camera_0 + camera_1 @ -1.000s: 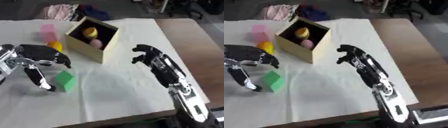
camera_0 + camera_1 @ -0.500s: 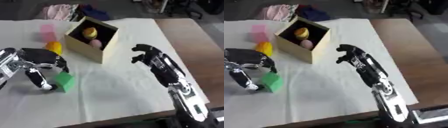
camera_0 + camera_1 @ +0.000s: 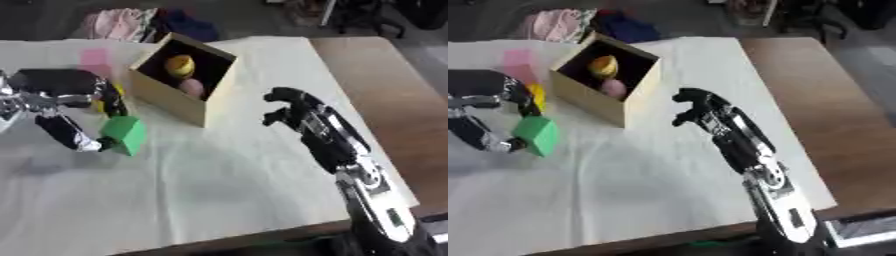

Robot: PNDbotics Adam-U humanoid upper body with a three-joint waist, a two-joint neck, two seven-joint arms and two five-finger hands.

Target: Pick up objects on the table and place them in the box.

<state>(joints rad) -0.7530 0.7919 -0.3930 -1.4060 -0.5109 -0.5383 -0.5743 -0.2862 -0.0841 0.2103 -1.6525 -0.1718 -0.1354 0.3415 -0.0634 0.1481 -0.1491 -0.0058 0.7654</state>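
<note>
Your surface (image 3: 262,200) is covered by a pale cloth (image 3: 219,170) that runs under both arms, with bare brown wood showing out beyond your right robot hand (image 3: 293,107). That right robot hand hangs over the cloth with its fingers curled inward and nothing in them, well apart from every object.

The box (image 3: 185,95) stands between your two robot hands, nearer the left one and slightly farther from you, turned at an angle, its open top facing up. Inside it lie a yellow object (image 3: 180,65) toward the back and a pink rounded object (image 3: 192,88) in front of it, the two nearly touching.

Your left robot hand (image 3: 61,92) sits at the left edge, to the left of the box. Its fingers come down on the far side of the green block (image 3: 124,134) and its thumb (image 3: 68,136) reaches in from the near left, so the block is pinched between them. The block looks tilted, but you cannot tell whether it still touches the cloth.

Beyond the left robot hand, a pink block (image 3: 94,59) stands on the cloth, left of the box. A small yellow-orange object (image 3: 536,96) shows just behind the left fingers, beside the box's near wall, mostly hidden by the hand.

Past the cloth's far edge, beyond the box, lies a heap of pink and dark blue fabric (image 3: 144,24).
</note>
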